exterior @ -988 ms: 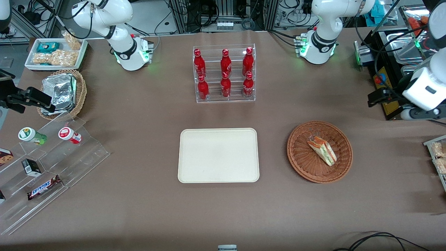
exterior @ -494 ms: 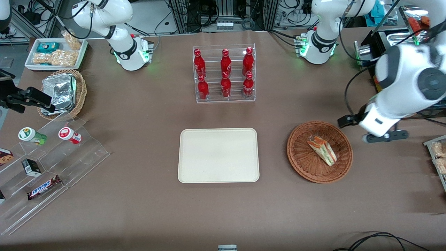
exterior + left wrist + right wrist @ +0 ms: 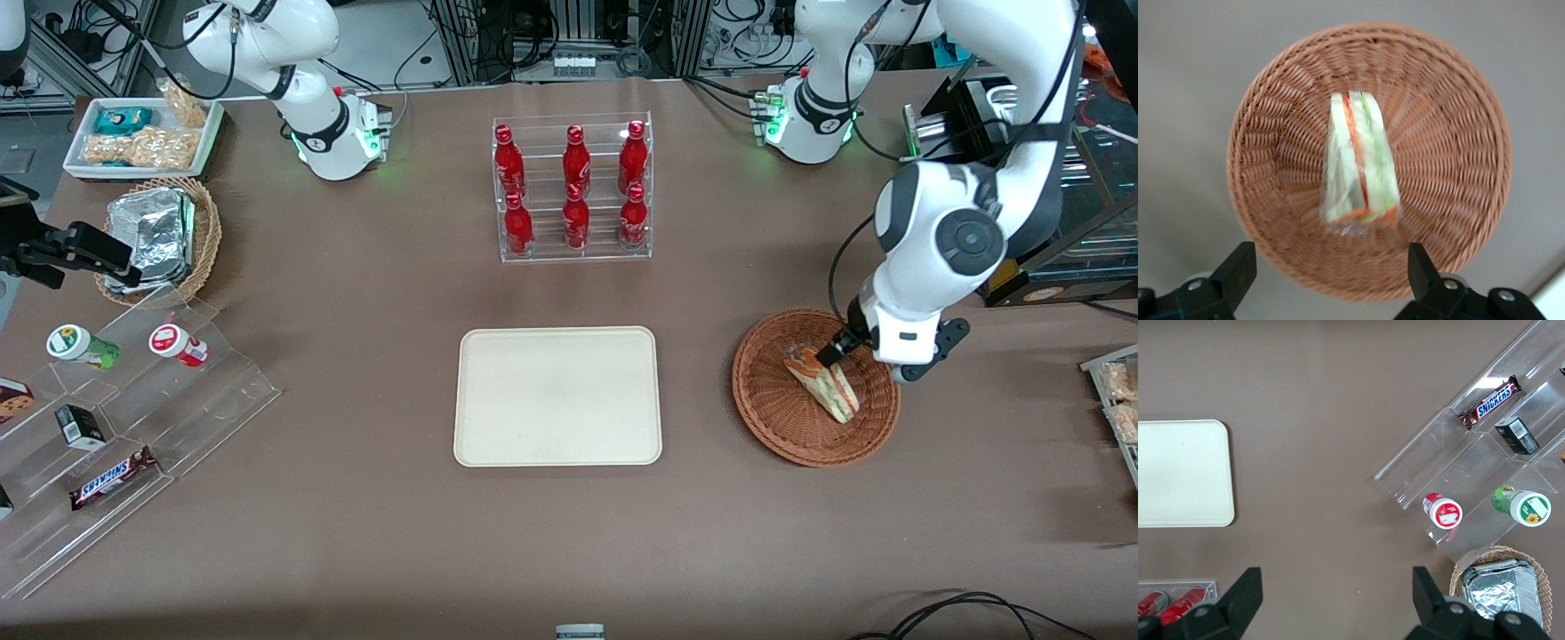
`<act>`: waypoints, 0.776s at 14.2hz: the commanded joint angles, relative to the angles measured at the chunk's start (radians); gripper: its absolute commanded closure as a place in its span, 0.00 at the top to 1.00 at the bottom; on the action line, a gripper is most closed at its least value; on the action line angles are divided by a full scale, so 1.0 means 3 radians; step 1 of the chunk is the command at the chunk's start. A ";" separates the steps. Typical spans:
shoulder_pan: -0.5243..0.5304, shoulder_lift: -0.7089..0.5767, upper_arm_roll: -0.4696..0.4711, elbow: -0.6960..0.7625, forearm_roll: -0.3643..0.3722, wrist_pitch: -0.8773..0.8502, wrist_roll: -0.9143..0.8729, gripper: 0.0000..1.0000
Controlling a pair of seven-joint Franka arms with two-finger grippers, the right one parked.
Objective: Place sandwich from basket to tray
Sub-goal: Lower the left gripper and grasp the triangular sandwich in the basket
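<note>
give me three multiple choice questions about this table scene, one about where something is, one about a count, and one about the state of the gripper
1. Where does the small triangular wedge sandwich lie?
A. in the round reddish-brown wicker basket
B. on the flat cream rectangular tray
C. on the bare table

2. How many red bottles stand in the clear rack?
A. four
B. six
C. eight

3. What is the left arm's gripper doing?
A. clamped shut on the sandwich
B. open above the basket
C. resting on the tray

Answers:
1. A: the sandwich rests inside the basket, and the tray holds nothing.
2. B: the red bottles stand in two rows of three.
3. B: the gripper has its fingers spread wide above the basket, holding nothing.
</note>
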 commanded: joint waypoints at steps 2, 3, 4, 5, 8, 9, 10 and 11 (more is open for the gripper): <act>0.0002 0.0413 0.0023 0.0327 0.0082 0.0059 -0.0371 1.00; 0.0002 0.0485 0.0023 0.0343 0.0077 0.0064 -0.0382 1.00; 0.0007 0.0561 0.0023 0.0379 0.0077 0.0064 -0.0382 1.00; 0.0012 0.0658 0.0023 0.0430 0.0072 0.0059 -0.0392 0.91; 0.0028 0.0700 0.0028 0.0415 0.0000 0.0059 -0.0412 0.24; 0.0023 0.0695 0.0028 0.0415 -0.0010 0.0044 -0.0428 0.11; 0.0022 0.0680 0.0028 0.0455 -0.0015 0.0013 -0.0433 0.07; 0.0022 0.0649 0.0028 0.0501 -0.0015 -0.0103 -0.0418 0.07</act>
